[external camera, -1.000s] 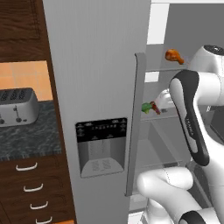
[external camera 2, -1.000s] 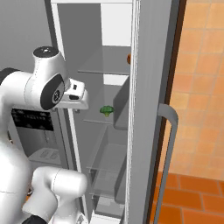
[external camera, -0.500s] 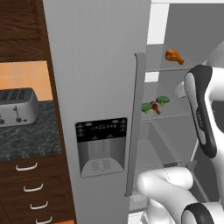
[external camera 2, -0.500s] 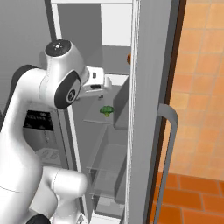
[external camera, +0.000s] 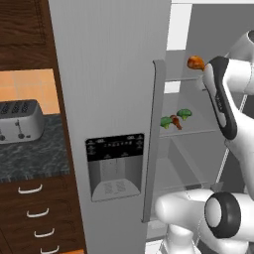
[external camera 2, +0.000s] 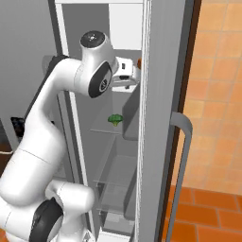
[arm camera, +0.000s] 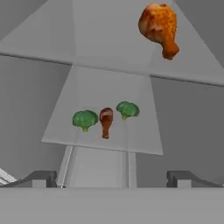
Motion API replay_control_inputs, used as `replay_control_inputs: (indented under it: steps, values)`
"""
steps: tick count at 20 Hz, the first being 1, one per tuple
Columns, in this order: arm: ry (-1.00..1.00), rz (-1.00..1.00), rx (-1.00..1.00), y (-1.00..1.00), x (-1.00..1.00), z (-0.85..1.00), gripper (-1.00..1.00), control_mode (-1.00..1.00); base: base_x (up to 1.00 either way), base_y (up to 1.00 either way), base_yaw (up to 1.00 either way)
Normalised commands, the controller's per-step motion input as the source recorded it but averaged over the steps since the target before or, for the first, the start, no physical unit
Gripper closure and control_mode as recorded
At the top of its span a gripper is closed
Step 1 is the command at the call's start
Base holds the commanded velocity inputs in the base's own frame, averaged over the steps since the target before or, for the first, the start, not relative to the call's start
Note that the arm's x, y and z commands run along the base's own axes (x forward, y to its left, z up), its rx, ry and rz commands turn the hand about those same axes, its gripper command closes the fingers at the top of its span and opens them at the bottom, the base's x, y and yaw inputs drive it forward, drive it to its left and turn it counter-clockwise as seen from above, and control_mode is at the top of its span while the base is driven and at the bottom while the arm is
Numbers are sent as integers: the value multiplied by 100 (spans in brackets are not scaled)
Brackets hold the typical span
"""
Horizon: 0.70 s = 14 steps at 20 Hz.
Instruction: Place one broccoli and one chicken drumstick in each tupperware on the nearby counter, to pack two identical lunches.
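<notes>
In the left base view the toaster (external camera: 19,120) is cut by the left edge, and the counter (external camera: 34,154) under it runs out of the picture there. In the right base view the fridge door's edge hides nearly all of the upper chicken drumstick (external camera 2: 139,63), and only one broccoli (external camera 2: 115,119) shows on the glass shelf. The jaws' tips are partly covered at the bottom of the hand view.
</notes>
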Motion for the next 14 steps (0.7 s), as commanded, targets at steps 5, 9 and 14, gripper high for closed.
replay_control_inputs:
  steps: [5, 9, 14]
  values:
    - [-4, -16, 1, -3, 53, 16, -100, -100, 0, 0, 0]
    - [0, -16, 2, -27, 68, 1, -100, -100, 0, 0, 0]
    - [0, -1, 4, -37, 47, 0, -100, -100, 0, 0, 0]
